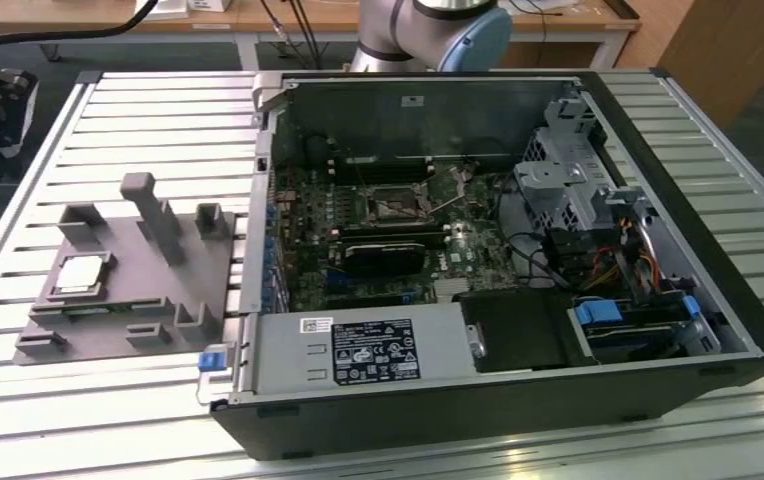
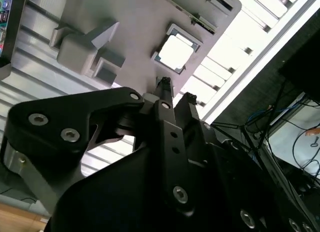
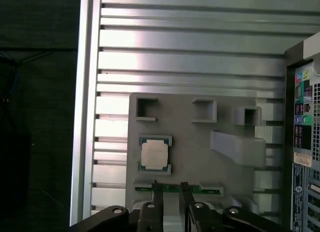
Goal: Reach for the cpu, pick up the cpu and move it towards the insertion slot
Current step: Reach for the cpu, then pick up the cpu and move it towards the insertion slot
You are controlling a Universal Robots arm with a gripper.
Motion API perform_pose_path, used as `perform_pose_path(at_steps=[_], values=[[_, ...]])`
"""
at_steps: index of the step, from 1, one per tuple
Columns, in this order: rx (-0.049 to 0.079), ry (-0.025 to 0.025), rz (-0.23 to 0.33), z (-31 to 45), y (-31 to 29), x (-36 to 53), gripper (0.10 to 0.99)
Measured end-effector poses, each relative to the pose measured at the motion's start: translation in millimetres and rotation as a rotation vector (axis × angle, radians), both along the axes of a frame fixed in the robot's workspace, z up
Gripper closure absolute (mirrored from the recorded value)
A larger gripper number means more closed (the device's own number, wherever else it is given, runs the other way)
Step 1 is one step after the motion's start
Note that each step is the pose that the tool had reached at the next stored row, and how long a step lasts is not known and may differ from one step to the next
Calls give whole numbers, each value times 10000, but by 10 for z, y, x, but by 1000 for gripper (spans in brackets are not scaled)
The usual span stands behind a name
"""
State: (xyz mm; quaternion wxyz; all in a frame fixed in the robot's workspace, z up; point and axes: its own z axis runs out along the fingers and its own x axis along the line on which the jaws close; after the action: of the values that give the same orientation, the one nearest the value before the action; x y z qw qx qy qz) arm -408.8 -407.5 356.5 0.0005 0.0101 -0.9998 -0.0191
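Remote station, my feed: a workshop with wooden desks (image 1: 329, 18) and trailing cables beyond the far end of the computer case (image 1: 489, 410), which lies open on its side on a ribbed aluminium tabletop (image 1: 115, 120). The tabletop's bright slats run out past the case on both sides, with dark floor below their edge. The grey-and-blue robot arm (image 1: 436, 25) rises just behind the case's far wall.

On the exterior view's left of the case, just beside it, sits a grey plastic fixture plate (image 1: 129, 290) studded with blocks and posts. In both wrist views I see the tool (image 3: 170, 186) above this plate, outside the case, its two black fingers (image 2: 163, 99) a little apart with nothing between them.

Inside the case, the insertion slot (image 1: 392, 203) lies on the green board near the far wall, its thin lever beside it.

The cpu (image 1: 79, 275) rests flat in a square pocket on the plate, well apart from the case, clear of the tool's fingertips and untouched.
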Motion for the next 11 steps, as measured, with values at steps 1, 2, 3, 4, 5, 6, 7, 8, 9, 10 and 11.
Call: perform_pose_path(at_steps=[1,2,3,4,5,6,7,8,9,10,11], values=[[-1,5,3,-18,0,-4,792],[-1,13,6,-36,0,-6,792],[-1,23,8,-55,0,-8,733],[-1,30,9,-73,0,-10,675],[0,37,11,-92,0,-12,675],[0,44,11,-110,0,-13,620],[0,51,11,-128,0,-14,561],[0,56,11,-145,1,-16,561],[0,62,11,-163,0,-17,502],[0,70,11,-181,1,-18,443],[0,77,11,-201,1,-19,443]])
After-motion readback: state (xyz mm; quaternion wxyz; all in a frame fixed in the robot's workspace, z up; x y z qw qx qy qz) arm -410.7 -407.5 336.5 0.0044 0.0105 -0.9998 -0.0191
